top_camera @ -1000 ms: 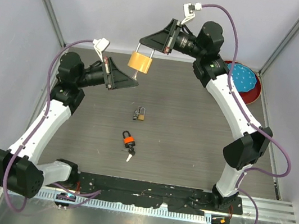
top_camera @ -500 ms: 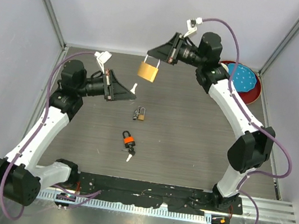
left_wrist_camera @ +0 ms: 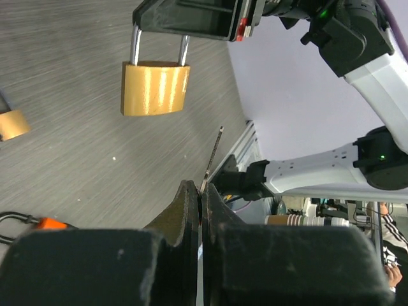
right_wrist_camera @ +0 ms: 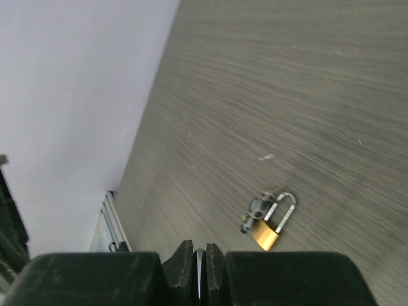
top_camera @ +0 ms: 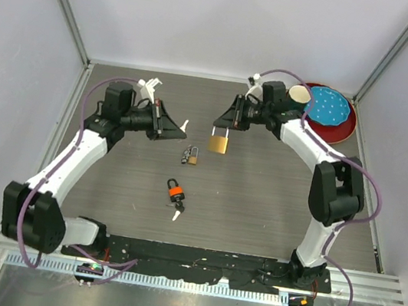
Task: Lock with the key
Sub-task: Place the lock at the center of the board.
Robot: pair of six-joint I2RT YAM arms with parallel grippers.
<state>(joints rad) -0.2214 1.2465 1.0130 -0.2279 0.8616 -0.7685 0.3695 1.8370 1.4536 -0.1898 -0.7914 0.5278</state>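
Dark woodgrain table (top_camera: 258,200), pale walls (top_camera: 194,19), left pincer (top_camera: 178,128) pinching key (left_wrist_camera: 213,156), right pincer (top_camera: 221,123) gripping padlock (top_camera: 218,144)

The left arm (top_camera: 70,167) and the right arm (top_camera: 320,152) are built alike: glossy white link shells joined by rounded black joint housings. A thin purple cable (top_camera: 114,80) loops loosely along each arm. The left gripper (top_camera: 179,127) and the right gripper (top_camera: 219,122) are matte black wedges, each with a small white bracket (top_camera: 151,85) behind it. The right gripper has a small red mark (left_wrist_camera: 241,29) at its edge. A green lamp (left_wrist_camera: 323,11) glows on a black joint. Both bases sit on a silver metal rail (top_camera: 195,260).
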